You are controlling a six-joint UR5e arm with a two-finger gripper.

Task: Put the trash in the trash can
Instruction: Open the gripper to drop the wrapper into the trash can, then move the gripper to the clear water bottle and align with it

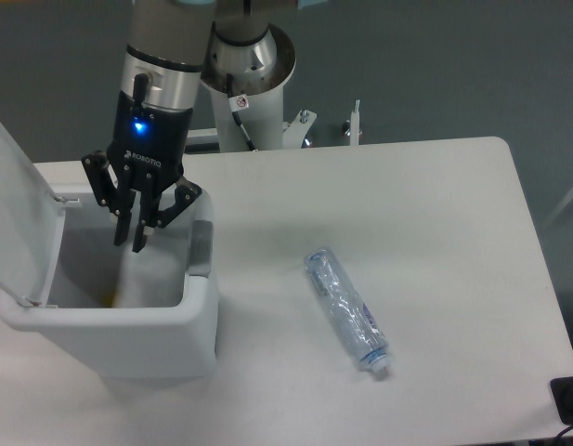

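The crushed clear bottle point(346, 311) with a bluish label and white cap lies on the white table, right of centre, cap toward the front. The white trash can point(198, 321) stands at the front left with its flip lid point(21, 214) swung up and open. My gripper point(130, 237) hangs point-down over the can's open mouth, fingertips just inside the rim. Its fingers stand a little apart and I see nothing between them. The smaller crumpled wrapper shows inside the can. The bottle lies well to the right of the gripper.
The arm's base column point(249, 102) stands at the table's back edge with small brackets point(353, 125) beside it. A small yellowish spot point(110, 297) shows deep inside the can. A dark object point(569, 400) sits beyond the table's front right corner.
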